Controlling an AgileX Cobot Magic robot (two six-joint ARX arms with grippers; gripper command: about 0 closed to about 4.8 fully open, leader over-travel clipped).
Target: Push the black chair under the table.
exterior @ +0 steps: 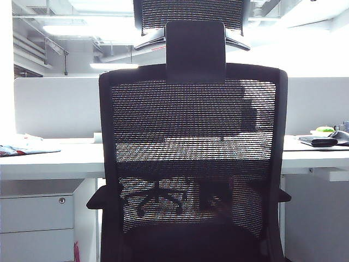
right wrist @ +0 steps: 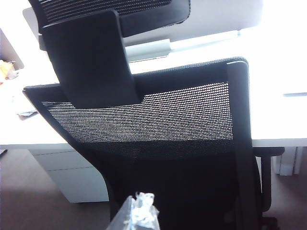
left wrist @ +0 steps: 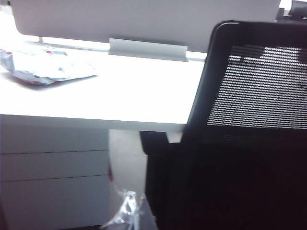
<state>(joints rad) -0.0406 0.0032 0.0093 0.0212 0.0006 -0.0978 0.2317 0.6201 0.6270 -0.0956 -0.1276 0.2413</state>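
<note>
Exterior view black chair (exterior: 193, 164) before table (exterior: 49, 161), no claws; wrist views left claw (left wrist: 125, 211), right claw (right wrist: 139, 213), states unclear.

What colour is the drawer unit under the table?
White, with a small round lock. The drawer unit shows best in the exterior view, left of the black chair.

All views behind black chair (exterior: 193, 164)

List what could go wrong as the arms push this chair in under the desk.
The black chair's armrests sit just below the table top and may catch its edge. The drawer unit stands close on the left; a skewed push could drive the chair into it. The left gripper and right gripper show only blurred tips, so contact with the mesh back is uncertain.
</note>
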